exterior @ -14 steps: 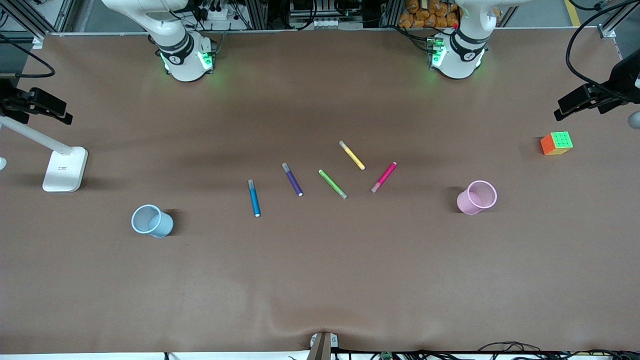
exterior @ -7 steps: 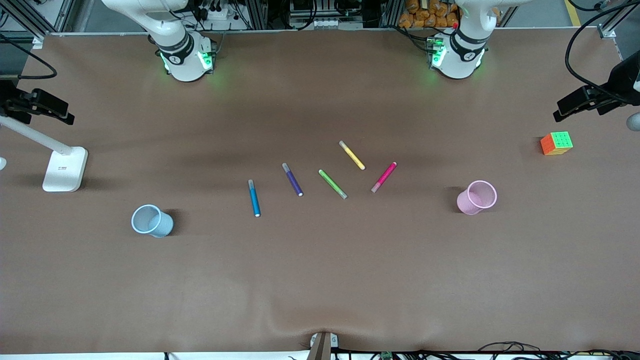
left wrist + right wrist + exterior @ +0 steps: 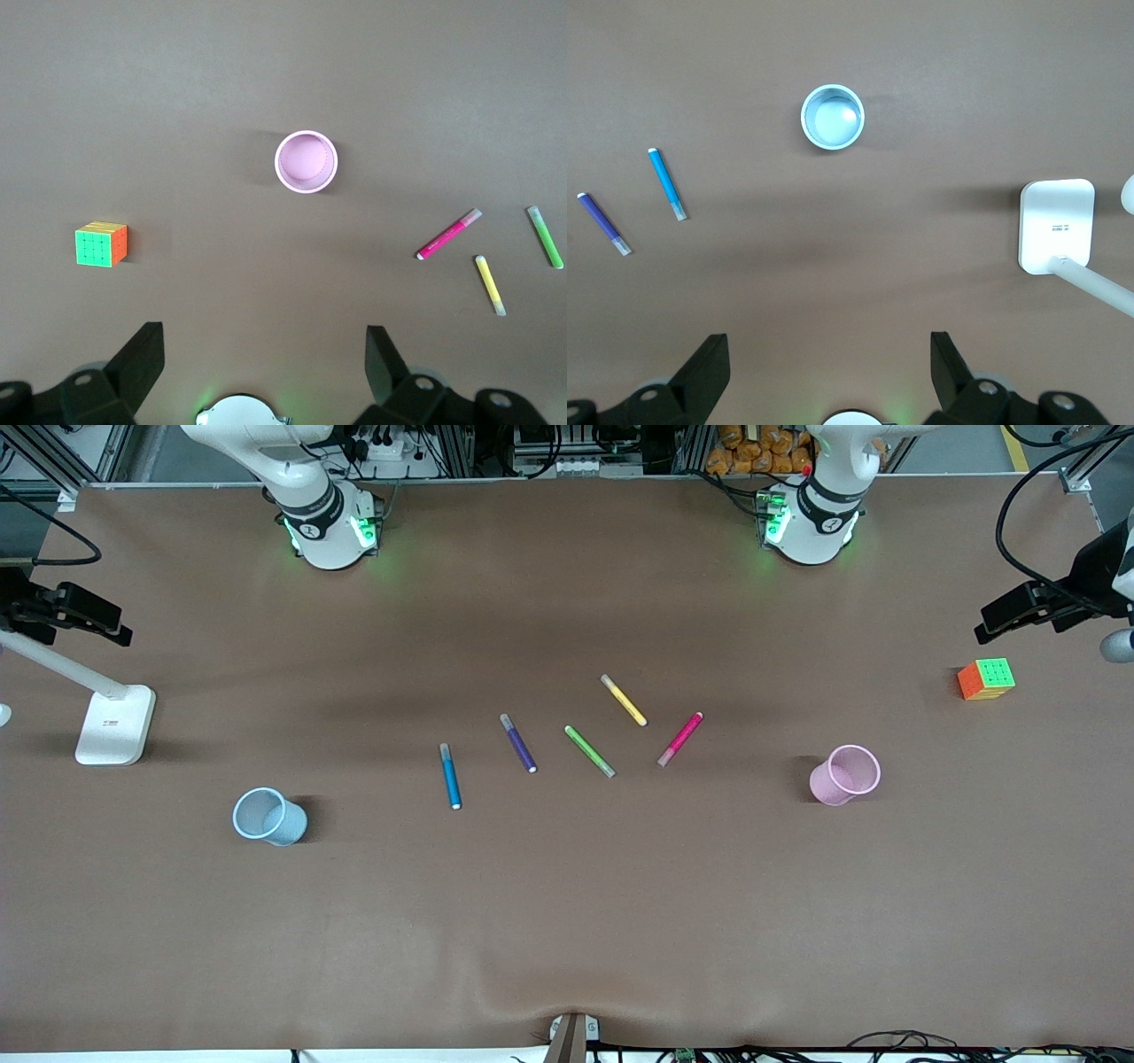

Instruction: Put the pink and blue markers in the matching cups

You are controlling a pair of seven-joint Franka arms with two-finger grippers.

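My left claw [image 3: 264, 359] and right claw [image 3: 829, 359] hang high, jaws apart, nothing held. Pink marker [image 3: 449, 235] lies flat below left claw near pink cup [image 3: 306, 161]; blue marker [image 3: 666, 183] & blue cup [image 3: 832, 117] below right. Markers look light, stiff, prob. slick: pinch mid-barrel.

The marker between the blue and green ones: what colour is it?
Dark purple marker, clearest in front view.
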